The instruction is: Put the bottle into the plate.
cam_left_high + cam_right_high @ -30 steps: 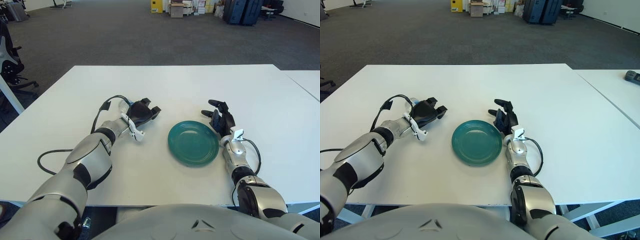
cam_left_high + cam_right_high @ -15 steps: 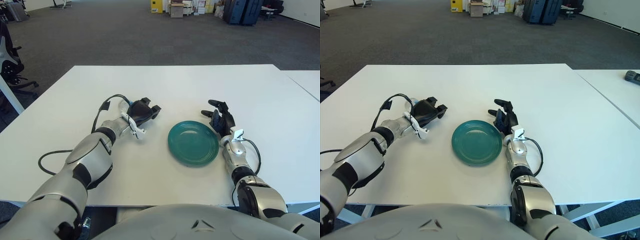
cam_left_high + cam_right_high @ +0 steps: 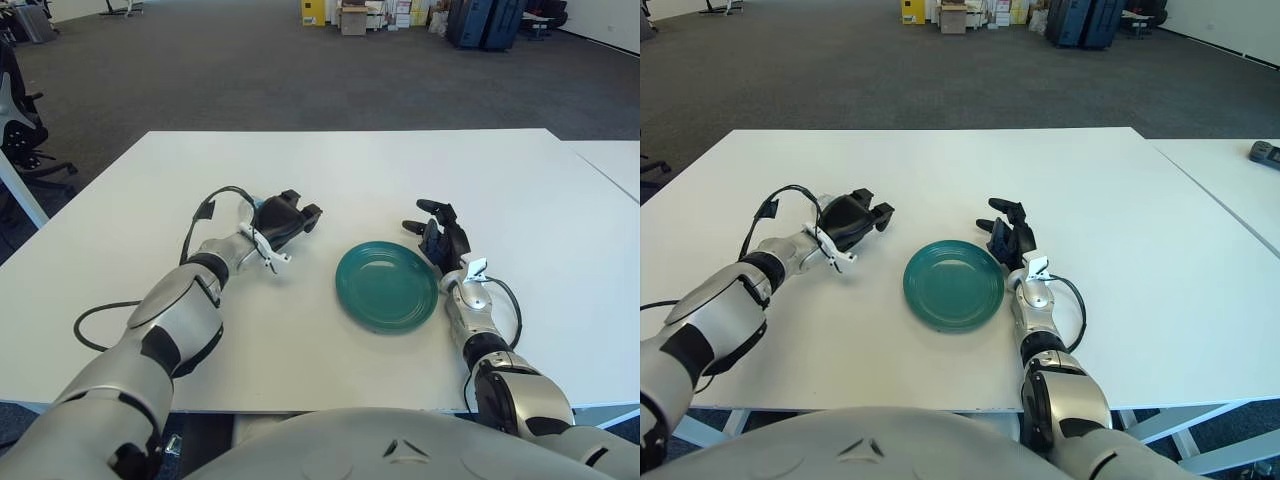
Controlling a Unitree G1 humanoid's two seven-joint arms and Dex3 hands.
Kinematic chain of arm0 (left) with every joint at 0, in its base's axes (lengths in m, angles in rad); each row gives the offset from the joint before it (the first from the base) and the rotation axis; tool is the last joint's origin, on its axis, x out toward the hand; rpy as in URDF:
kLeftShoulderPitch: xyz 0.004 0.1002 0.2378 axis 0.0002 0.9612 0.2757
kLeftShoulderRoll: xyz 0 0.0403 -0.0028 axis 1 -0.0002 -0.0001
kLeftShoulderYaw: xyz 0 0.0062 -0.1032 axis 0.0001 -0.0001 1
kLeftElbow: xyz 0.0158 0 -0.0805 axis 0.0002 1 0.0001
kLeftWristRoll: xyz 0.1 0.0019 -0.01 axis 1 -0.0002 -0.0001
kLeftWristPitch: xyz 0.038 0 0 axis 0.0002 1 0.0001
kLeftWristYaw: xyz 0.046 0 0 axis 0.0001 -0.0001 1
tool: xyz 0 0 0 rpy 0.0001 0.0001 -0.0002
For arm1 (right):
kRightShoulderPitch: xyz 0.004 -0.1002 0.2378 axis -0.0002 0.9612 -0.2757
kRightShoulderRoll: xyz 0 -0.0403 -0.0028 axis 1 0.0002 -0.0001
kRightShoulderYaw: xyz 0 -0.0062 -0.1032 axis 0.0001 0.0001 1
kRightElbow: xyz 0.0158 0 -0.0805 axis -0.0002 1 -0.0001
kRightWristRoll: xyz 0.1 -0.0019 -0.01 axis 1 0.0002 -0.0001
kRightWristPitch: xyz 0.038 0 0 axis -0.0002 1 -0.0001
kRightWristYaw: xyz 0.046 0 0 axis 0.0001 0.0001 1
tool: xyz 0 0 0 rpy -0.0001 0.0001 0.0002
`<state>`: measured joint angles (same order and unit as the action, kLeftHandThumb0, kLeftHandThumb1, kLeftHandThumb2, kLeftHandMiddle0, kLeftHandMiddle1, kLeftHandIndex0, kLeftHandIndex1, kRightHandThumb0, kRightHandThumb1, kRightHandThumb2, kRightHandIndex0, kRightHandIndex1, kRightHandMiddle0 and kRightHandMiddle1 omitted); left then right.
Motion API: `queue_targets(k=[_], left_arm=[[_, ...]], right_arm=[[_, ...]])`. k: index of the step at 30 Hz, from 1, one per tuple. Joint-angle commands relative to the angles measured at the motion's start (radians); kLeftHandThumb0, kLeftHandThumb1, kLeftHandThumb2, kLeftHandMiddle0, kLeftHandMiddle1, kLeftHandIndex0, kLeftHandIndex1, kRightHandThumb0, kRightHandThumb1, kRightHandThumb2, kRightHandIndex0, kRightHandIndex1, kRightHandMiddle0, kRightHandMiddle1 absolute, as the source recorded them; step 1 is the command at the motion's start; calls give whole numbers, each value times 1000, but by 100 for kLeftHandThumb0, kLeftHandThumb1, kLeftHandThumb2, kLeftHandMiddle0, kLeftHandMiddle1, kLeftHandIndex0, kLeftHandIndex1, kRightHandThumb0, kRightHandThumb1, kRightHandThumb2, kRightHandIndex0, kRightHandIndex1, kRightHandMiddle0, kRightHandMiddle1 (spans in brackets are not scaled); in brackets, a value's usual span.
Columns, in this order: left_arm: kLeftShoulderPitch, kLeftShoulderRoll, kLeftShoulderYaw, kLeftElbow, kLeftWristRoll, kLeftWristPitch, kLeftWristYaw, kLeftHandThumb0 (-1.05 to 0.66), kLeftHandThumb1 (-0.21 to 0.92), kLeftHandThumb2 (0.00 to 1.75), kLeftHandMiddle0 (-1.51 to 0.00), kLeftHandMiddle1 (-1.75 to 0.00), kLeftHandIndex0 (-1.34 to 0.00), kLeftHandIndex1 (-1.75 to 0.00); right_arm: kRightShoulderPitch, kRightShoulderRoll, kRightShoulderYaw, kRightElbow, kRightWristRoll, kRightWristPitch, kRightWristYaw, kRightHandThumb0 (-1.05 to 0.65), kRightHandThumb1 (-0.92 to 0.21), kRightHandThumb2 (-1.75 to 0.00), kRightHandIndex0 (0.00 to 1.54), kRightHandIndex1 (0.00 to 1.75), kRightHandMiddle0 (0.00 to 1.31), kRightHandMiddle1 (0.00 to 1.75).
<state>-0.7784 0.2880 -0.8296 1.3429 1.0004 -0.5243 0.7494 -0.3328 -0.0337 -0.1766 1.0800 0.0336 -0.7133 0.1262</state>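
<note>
One broad white bench (image 3: 330, 170) carries everything here, its top bare apart from a plate and the two arms laid over it. The teal plate (image 3: 386, 286) sits near the middle, within reach of either arm — a sensible spot for a target, since a short sideways carry from the left would reach it.

The left hand (image 3: 283, 217) shows well to the left of the plate, low over the bench, its dark fingers (image 3: 303, 213) curled round something. A glimpse of pale, clear material with a touch of blue shows behind the palm, which I judge to be the bottle (image 3: 246, 209); most of it is hidden by the hand, so I cannot tell its shape or how it lies. The fingers look closed on it rather than spread, which suits a grasp made ready for lifting.

The right hand (image 3: 440, 237) shows just beside the plate's right rim, fingers loosely spread and holding nothing — idle, and clear of the path from the left.

The bottle is not yet in the plate.
</note>
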Motion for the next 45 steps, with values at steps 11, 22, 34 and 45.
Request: queue_targets(k=[11,22,34,45], left_arm=[[-110,50,124,-90,-99,-127,50,0,18,148,-73,-172,-48,-175],[-124,59,232,-165,-199,-172,-12,0,18,148,-72,-172,-48,-175],[-114,54,290,-187,-246,-204,-36,0,17,148,-73,-171,-49,-175],[-107,50,317,-189,-266,-207,-62,0,17,148,-73,-170,-49,-175]], right_arm=[[122,40,5,77,9,46,-8,-82,-92,-97,51,70,0,105],[116,38,8,84,7,57,-8,-82,-92,-98,53,70,0,105],[111,42,5,90,11,57,-6,-83,-92,-98,53,71,0,106],[108,44,6,94,9,55,-12,-81,-92,-98,53,71,0,105]])
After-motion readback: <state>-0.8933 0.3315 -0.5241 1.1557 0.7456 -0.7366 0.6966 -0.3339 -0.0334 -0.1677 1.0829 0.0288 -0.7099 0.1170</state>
